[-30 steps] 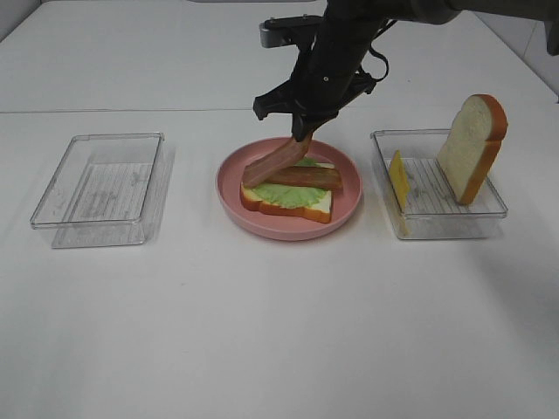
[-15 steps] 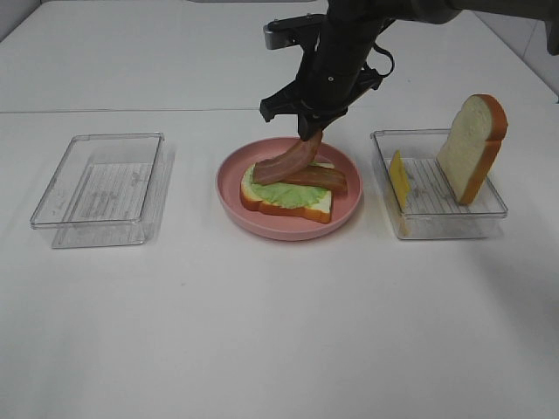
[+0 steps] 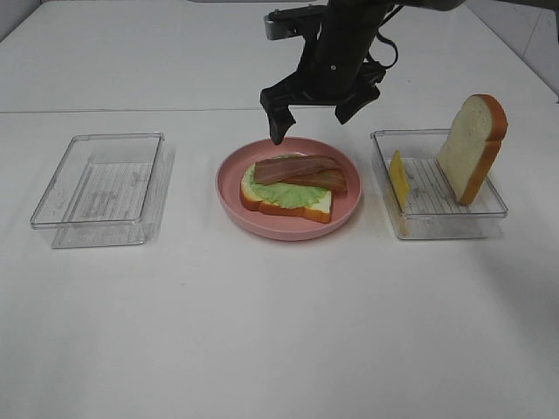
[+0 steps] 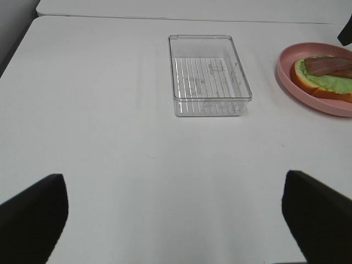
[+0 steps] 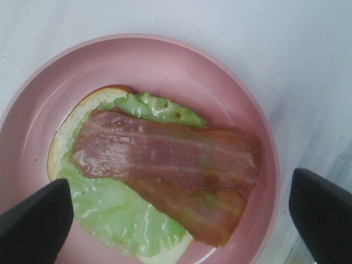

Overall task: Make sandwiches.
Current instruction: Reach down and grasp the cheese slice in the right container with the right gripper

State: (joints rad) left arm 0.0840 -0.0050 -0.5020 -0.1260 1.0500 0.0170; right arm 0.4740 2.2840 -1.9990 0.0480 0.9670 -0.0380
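Hovering above the bacon-topped sandwich point(image 3: 288, 201), right fingers point(image 3: 275, 120) spread apart and empty; left fingers point(image 4: 33, 220) likewise apart

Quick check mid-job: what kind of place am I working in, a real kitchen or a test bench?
Probably a lab test bench, not a kitchen: a plain white table, a toy-looking sandwich on a pink plate, and a clear tray holding a spare bread slice.

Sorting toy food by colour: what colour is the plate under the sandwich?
Pink plate, seen best in the right wrist view.
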